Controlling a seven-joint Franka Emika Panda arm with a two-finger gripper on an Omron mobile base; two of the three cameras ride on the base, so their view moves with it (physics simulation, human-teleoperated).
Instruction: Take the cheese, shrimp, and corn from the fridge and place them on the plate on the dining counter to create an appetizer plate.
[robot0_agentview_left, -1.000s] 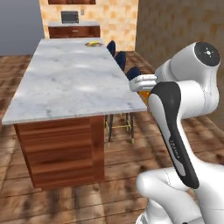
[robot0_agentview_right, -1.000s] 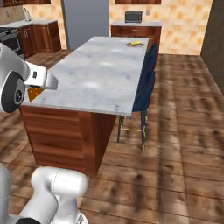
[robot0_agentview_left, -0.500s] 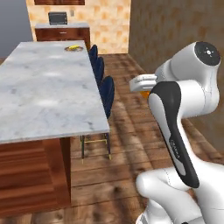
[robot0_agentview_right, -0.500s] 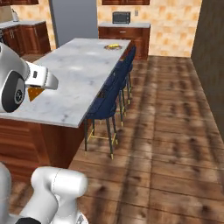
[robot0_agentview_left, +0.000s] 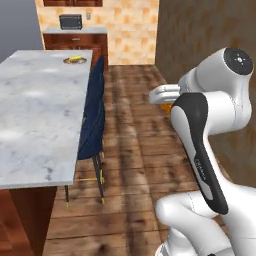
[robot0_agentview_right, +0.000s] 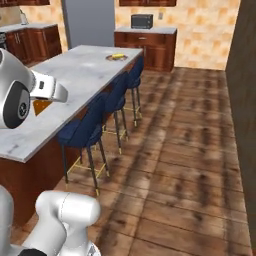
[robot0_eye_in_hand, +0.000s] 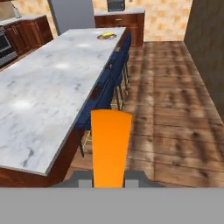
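Note:
My gripper (robot0_eye_in_hand: 109, 177) is shut on the cheese (robot0_eye_in_hand: 110, 146), an orange wedge that stands up between the fingers and hides their tips. The same orange block peeks out under the white hand in the left base view (robot0_agentview_left: 167, 106) and the right base view (robot0_agentview_right: 41, 106). The hand hangs over the wood floor beside the dining counter (robot0_eye_in_hand: 48, 87). At the counter's far end lies the plate (robot0_eye_in_hand: 106, 36) with the yellow corn (robot0_eye_in_hand: 107, 34) on it. The plate (robot0_agentview_left: 75, 60) (robot0_agentview_right: 116, 57) is far from the gripper. The grey fridge (robot0_agentview_right: 87, 22) stands behind the counter. The shrimp is out of view.
Blue stools (robot0_agentview_right: 85, 130) (robot0_agentview_left: 92, 130) line the counter's right long side. A dark wall (robot0_agentview_left: 200, 40) closes the right side. A microwave (robot0_agentview_right: 142, 21) sits on the back cabinets. Open wood floor (robot0_eye_in_hand: 175, 109) runs alongside the stools.
The whole scene has slid left in both base views, so the base has moved along the island's stool side. The cheese stays held in the shut gripper.

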